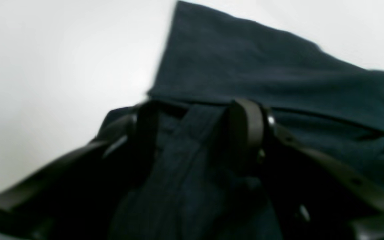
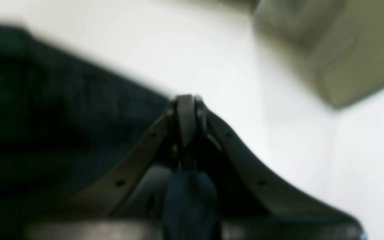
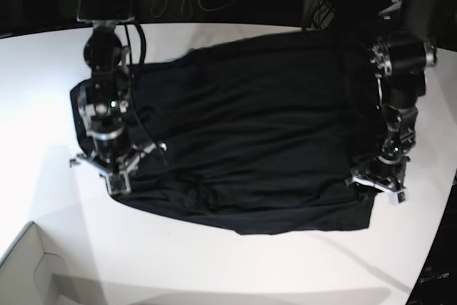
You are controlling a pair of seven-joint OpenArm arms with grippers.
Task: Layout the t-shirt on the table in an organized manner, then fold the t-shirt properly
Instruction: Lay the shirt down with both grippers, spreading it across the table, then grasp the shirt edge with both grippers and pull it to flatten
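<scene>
Both arms reach down at the t-shirt (image 3: 250, 126), spread on the table (image 3: 43, 105). The left gripper (image 1: 198, 116) is part open over the cloth; the right gripper (image 2: 186, 110) pinches cloth tightly. Only the base view shows the whole garment.

Both wrist views are smeared by blur; in the right wrist view the t-shirt (image 2: 45, 110) is reduced to a dark mass cut off at the left edge; a pale object (image 2: 332, 50) at top right cannot be identified; in the base view a white box corner (image 3: 25, 269) is cropped by the bottom-left edge; the fingertips of both hands can be made out near the cloth's edge.
</scene>
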